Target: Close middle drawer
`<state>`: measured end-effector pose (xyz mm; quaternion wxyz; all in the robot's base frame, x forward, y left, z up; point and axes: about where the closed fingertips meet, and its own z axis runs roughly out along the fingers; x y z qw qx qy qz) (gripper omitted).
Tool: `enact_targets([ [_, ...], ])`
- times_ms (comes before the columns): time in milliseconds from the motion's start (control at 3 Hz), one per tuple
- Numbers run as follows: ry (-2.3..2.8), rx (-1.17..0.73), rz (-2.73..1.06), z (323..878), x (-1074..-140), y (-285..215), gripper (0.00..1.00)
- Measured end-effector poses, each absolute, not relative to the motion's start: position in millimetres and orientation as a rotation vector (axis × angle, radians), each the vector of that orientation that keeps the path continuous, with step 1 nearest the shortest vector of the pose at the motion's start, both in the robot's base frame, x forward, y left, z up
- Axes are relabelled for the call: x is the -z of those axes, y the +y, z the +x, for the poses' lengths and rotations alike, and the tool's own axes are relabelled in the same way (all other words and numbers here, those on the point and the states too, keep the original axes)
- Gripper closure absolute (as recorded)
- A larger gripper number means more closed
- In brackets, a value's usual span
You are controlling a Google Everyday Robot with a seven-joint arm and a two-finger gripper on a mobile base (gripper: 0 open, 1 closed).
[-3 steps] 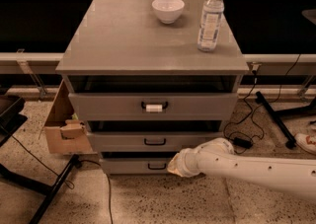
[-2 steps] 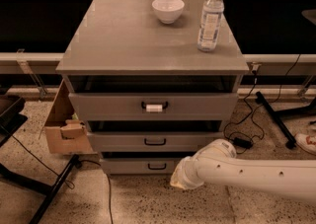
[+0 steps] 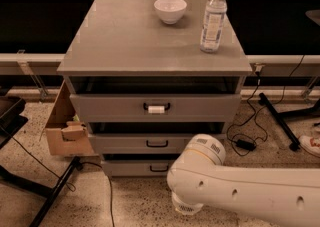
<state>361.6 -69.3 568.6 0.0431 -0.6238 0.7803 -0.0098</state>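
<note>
camera view | jaws hidden by arm (image 3: 240,191), state cannot tell | middle drawer (image 3: 125,144) open

The middle drawer (image 3: 120,144) is the second of three stacked in a grey cabinet, below the tabletop. It is wide and shallow, with a flat grey front and a small plain black bar handle (image 3: 157,143) at its centre. It is level and stands partly open: a dark strip of its inside shows between its front's top edge and the drawer above. The right end of its front is hidden behind a white arm joint. The gripper itself is in view, but its jaws are hidden.
</note>
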Motion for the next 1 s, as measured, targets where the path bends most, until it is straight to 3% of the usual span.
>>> enact_targets([
  [667,2.602,0.752,-1.267,411.8,-740.7,-172.4,1.00],
  [1000,2.634,0.964,-0.883,428.8,-788.7,-237.4,1.00],
])
